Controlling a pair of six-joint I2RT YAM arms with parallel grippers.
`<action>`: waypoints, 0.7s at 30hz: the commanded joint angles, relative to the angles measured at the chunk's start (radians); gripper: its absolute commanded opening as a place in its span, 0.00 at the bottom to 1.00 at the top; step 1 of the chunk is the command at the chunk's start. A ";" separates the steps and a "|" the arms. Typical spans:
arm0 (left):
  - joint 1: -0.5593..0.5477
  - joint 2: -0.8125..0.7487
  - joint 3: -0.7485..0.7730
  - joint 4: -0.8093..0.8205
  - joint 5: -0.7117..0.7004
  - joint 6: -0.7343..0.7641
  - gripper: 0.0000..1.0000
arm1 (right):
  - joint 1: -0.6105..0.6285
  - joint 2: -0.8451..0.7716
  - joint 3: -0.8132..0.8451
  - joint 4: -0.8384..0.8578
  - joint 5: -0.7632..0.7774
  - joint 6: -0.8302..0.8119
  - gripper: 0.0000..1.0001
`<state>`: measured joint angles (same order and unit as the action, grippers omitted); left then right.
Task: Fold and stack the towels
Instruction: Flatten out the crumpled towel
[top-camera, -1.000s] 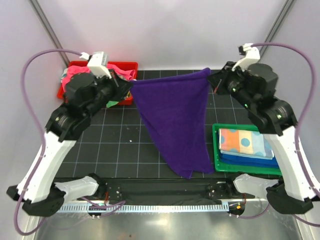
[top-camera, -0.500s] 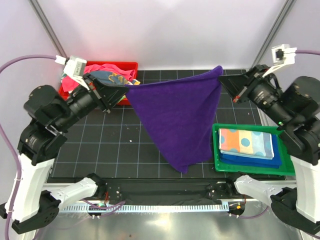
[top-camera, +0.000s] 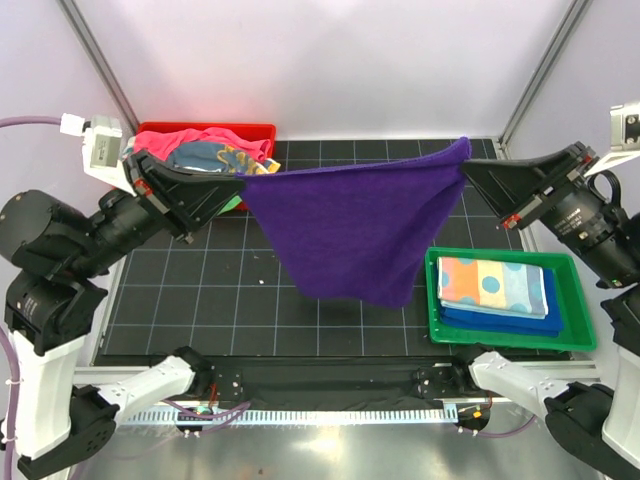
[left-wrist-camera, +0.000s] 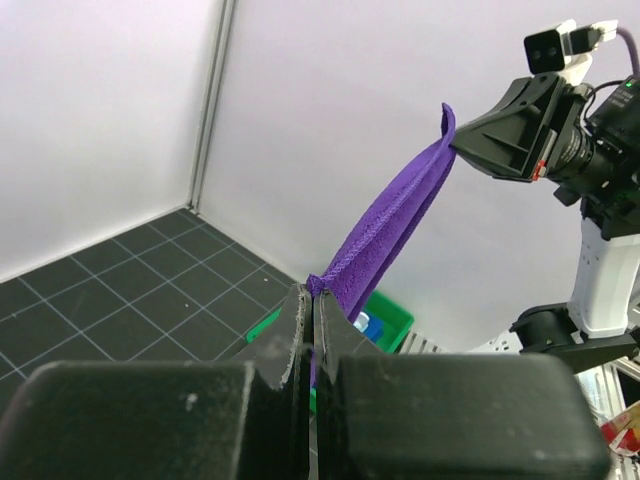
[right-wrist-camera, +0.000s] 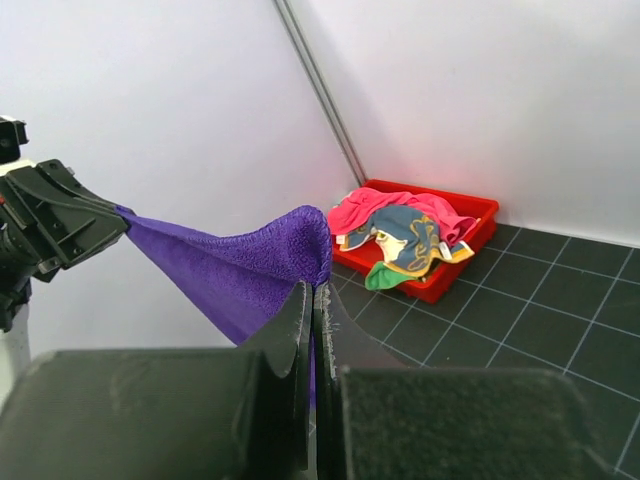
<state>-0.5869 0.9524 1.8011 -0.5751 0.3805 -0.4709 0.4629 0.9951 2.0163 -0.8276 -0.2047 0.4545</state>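
I read the left hand (top-camera: 242, 180) as pressed together on one top corner of the purple towel (top-camera: 350, 230). The right hand (top-camera: 468, 162) pinches the opposite corner. The towel hangs between them above the desk (top-camera: 200, 290), top edge taut, body hanging to a broad, nearly level bottom edge. I judge it light, soft and limp, not slippery, so I grip it at the corners only.

The top view shows the whole drape, the loose towels (top-camera: 205, 152) in the red tray (top-camera: 258, 128), and the folded stack (top-camera: 495, 285) in the green tray (top-camera: 432, 300). The left wrist view shows the cloth edge-on, entering the closed jaws. The right wrist view shows its corner bunched above the jaws.
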 joint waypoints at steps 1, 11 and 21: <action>0.004 -0.023 0.021 0.058 0.002 -0.014 0.00 | -0.001 -0.023 -0.005 0.053 -0.012 0.019 0.01; 0.010 0.138 -0.025 0.037 -0.291 0.020 0.00 | -0.001 0.094 -0.168 0.093 0.105 -0.045 0.01; 0.251 0.598 -0.076 0.262 -0.207 -0.046 0.00 | -0.171 0.563 -0.286 0.372 0.084 -0.079 0.01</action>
<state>-0.3820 1.4624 1.7130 -0.4137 0.1608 -0.4988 0.3519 1.4109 1.7542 -0.5961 -0.1017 0.3904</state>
